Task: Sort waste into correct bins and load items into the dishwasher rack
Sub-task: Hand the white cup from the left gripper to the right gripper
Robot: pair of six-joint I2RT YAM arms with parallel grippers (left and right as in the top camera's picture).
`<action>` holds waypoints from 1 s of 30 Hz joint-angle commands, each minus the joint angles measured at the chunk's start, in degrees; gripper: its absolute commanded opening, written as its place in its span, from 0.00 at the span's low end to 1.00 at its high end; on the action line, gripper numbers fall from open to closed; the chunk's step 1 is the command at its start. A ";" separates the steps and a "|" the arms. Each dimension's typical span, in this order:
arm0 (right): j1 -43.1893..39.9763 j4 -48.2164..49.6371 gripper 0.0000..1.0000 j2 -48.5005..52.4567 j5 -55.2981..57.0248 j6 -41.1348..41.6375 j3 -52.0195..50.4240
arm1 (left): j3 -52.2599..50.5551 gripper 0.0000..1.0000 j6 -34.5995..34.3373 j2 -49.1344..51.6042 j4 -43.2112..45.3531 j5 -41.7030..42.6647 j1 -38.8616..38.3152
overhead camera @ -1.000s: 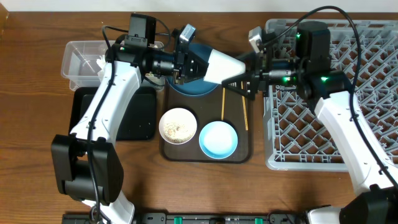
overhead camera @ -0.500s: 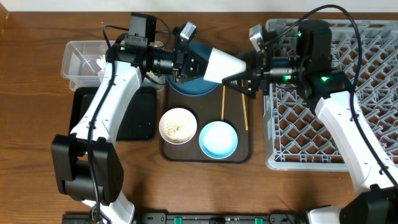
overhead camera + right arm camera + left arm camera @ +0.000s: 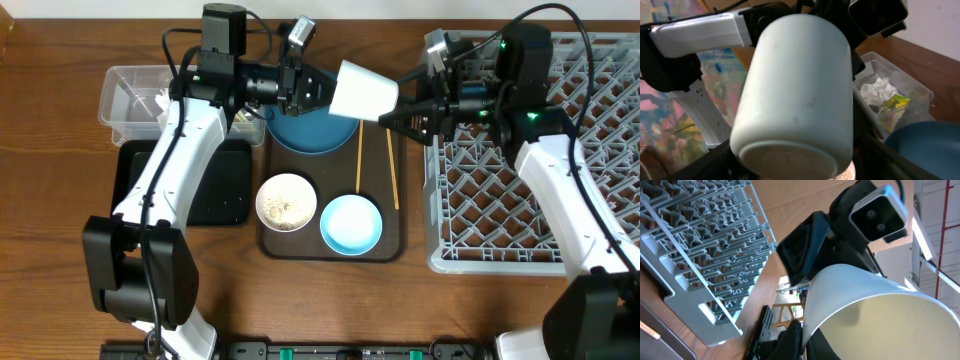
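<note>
White cup [image 3: 362, 92] is held tipped on its side, rim pinched by the left gripper [image 3: 323, 92], base pointed at the right gripper [image 3: 392, 119]. Dark blue bowl [image 3: 310, 134] is parked right under the left gripper, and the chopsticks [image 3: 359, 165] are laid parallel below the right one.

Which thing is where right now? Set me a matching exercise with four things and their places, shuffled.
Things:
1 white cup
2 crumpled tissue
3 chopsticks
4 rice grains

Places:
A in the small white bowl
B lifted off the table
C in the clear tub
D on the brown tray

Pairs: 1-B, 2-C, 3-D, 4-A
</note>
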 commanded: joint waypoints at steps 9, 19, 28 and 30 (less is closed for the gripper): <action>0.02 9.29 0.71 1.46 -3.54 8.66 0.83 | 0.66 0.06 -3.30 -0.26 1.18 2.12 0.02; 1.62 12.15 0.79 1.46 -3.50 10.47 0.83 | 0.66 0.06 -3.30 -0.26 1.18 2.12 0.00; 3.13 13.42 0.73 1.49 -2.58 10.49 0.83 | 0.66 0.06 -3.28 -0.26 1.18 2.12 -0.98; 3.02 13.40 0.62 1.49 -2.60 10.49 0.83 | 0.66 0.06 -3.26 -0.26 1.18 2.10 -1.14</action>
